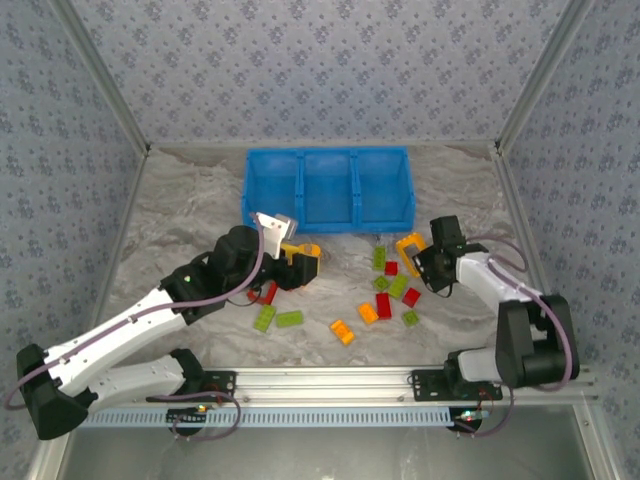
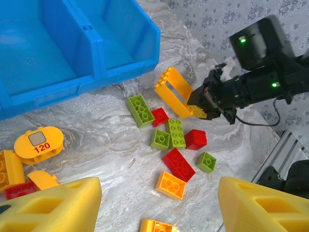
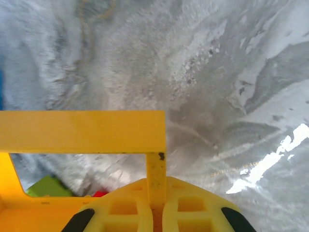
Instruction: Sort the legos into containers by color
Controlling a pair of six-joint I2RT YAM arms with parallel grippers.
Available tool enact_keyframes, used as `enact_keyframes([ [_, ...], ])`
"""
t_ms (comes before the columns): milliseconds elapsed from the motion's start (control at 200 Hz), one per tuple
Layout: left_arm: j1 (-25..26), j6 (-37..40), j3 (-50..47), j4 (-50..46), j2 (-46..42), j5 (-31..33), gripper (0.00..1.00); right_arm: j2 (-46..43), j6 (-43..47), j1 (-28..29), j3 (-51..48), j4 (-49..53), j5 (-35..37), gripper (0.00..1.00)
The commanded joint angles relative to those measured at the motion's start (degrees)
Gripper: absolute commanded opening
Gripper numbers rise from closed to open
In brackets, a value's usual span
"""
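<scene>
The right pincer [image 2: 200,108] clenches one thin wall of the hollow yellow frame [image 2: 171,92], held tilted at four o'clock of the blue bin [image 1: 330,222], probably to carry it binward, while the left pincer [image 1: 303,263] hovers released near seven o'clock.

The legos [image 2: 178,164] are shiny plastic, the blue bin [image 2: 125,72] is smooth plastic, the table [image 2: 96,140] looks like marble

A marbled table [image 1: 180,200] sits between patterned walls [image 1: 320,70]
</scene>
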State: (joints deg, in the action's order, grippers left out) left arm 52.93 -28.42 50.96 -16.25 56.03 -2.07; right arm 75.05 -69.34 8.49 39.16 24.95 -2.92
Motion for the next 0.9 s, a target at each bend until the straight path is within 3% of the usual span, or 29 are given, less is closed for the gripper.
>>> enact_keyframes([
  [0,0.8,-0.4,2.2,1.2,-0.6,2.4,0.65,-7.1,-3.1,2.6,2.1,5.8,5.5,0.00],
  [120,1.2,-0.8,2.3,1.9,-1.5,6.5,0.65,-9.2,-7.3,7.9,6.1,6.1,6.9,0.00],
  [275,1.3,-0.2,3.8,2.7,-0.6,9.4,0.65,-4.4,-16.2,12.2,12.5,2.9,9.8,0.00],
  [415,1.3,-0.1,5.7,2.9,1.2,9.6,0.65,4.2,-21.2,12.3,21.6,2.8,14.5,0.00],
  [655,1.6,0.1,7.6,2.8,2.9,10.1,0.65,23.6,-25.8,11.5,41.9,10.6,11.9,0.00],
  [894,1.8,0.7,8.7,2.7,4.1,10.0,0.65,34.4,-32.3,11.0,49.9,13.1,12.1,0.00],
])
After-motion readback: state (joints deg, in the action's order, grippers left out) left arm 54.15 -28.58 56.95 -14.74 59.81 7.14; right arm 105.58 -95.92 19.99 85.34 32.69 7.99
